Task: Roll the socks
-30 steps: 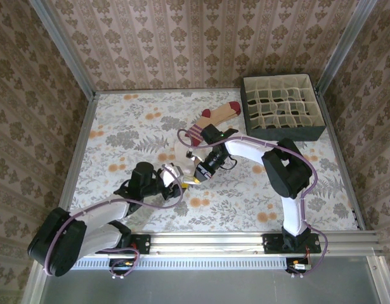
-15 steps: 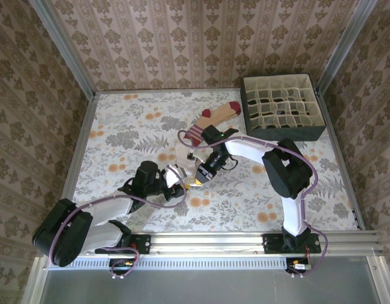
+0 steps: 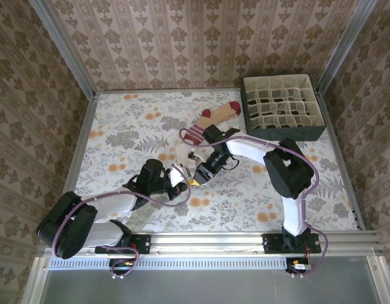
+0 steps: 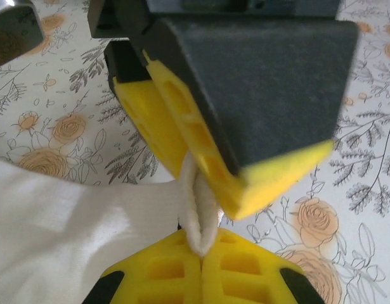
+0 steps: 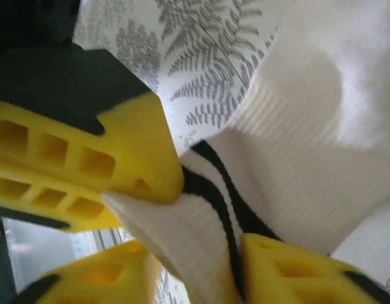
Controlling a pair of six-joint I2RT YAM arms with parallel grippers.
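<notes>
Pinching a fold of the cream sock [image 4: 61,221], your left gripper [image 4: 201,263] is clamped tight; your right gripper [image 5: 195,253] stands apart around that sock's striped cuff [image 5: 210,180].

Both arms reach in low and meet almost tip to tip. The left gripper [image 3: 181,178] comes in with its forearm stretched out nearly flat behind it, and its 2 fingers [image 4: 239,272] are pinched tight on a fold of the cream sock [image 4: 55,234]. The right gripper [image 3: 194,179] faces it head-on, elbow folded back behind, jaws parted with the cuff between them.
</notes>
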